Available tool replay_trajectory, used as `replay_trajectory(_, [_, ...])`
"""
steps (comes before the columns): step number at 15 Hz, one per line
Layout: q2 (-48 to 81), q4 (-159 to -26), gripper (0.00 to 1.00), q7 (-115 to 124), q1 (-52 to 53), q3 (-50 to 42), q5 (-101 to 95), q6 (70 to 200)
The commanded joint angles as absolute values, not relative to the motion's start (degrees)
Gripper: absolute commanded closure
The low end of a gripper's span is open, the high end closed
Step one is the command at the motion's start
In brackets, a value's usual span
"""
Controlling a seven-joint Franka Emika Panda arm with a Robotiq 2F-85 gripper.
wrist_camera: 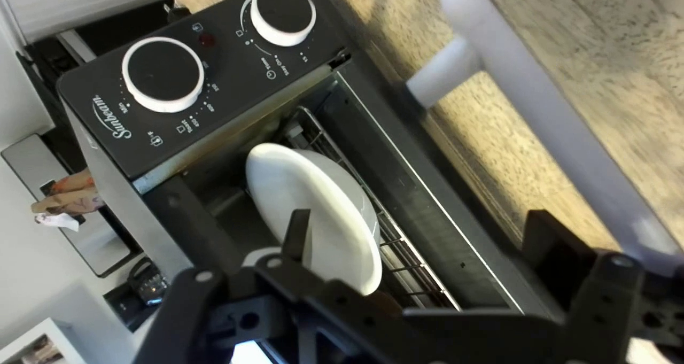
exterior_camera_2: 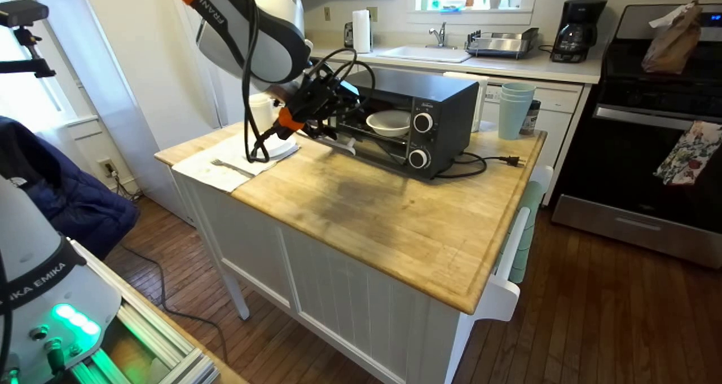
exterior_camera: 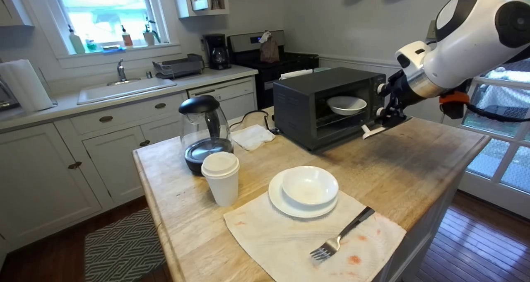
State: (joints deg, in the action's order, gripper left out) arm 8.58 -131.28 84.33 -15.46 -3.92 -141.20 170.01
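My gripper [wrist_camera: 427,238] is open, its two dark fingertips wide apart with nothing between them. It is in front of the black toaster oven [wrist_camera: 208,80], near the end away from the control knobs, as an exterior view shows [exterior_camera: 387,114]. The oven's door is lowered, and its pale handle [wrist_camera: 556,118] lies just above the tabletop. A white bowl [wrist_camera: 320,214] sits tilted in the wrist picture on the wire rack [wrist_camera: 395,235] inside the oven. In the wrist view one fingertip overlaps the bowl; whether they touch I cannot tell. The bowl also shows in both exterior views [exterior_camera: 347,105] [exterior_camera_2: 389,123].
On the wooden island [exterior_camera: 182,215] stand a glass kettle [exterior_camera: 207,133], a lidded white cup [exterior_camera: 222,178], and a bowl [exterior_camera: 310,185] on a plate [exterior_camera: 277,197]. A fork [exterior_camera: 341,234] lies on the cloth [exterior_camera: 265,240]. Blue cups [exterior_camera_2: 514,110] stand behind the oven.
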Motion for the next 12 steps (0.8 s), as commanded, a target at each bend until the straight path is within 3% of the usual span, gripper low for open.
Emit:
replay_trajectory(1, [8.4,-127.6,0.0,85.1,-16.6,-5.1,-137.5,173.5])
replay_trajectory(12, [9.9,-123.2,0.0,77.6,-16.1,-6.9,-138.2,179.7])
